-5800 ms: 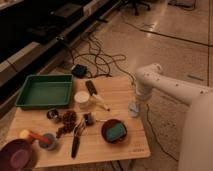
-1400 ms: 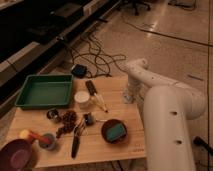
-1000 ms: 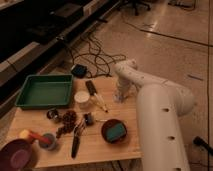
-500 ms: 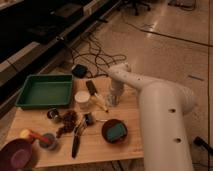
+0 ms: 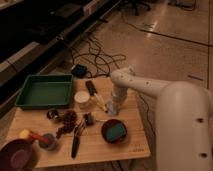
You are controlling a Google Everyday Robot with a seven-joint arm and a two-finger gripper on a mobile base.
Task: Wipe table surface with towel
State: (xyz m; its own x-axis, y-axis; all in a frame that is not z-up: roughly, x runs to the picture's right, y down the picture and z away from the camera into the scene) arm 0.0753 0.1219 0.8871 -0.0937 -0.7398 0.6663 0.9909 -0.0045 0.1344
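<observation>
My gripper (image 5: 114, 106) is down on the table (image 5: 130, 142), pressing what I think is the towel (image 5: 112, 108); it looks closed on it. If I slide left, I could bump the cup (image 5: 82, 99) over.

The claw (image 5: 113, 107) blurs into what may be the towel; the maroon bowl (image 5: 17, 156) is cropped.

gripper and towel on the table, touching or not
Touching: the camera view shows the gripper pressed down onto the pale towel on the wooden table, no gap between them.
</observation>
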